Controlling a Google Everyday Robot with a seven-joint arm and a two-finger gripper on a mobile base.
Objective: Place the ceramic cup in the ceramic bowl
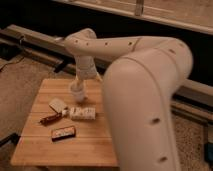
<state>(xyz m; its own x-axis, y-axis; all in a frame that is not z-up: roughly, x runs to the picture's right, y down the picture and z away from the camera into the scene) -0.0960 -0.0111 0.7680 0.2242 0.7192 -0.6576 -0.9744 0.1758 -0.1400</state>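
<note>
The small white ceramic cup (76, 93) stands on the wooden table (55, 150) near its far edge. My gripper (79, 85) hangs at the end of the white arm, right above the cup and well clear of its rim; it does not touch the cup. The ceramic bowl is hidden behind my large white forearm (145, 100), which fills the right side of the view.
A flat white box (57, 105), a reddish-brown snack stick (50, 119), a white packet (82, 113) and a dark bar (63, 132) lie on the table in front of the cup. A dark rail and cables run behind the table.
</note>
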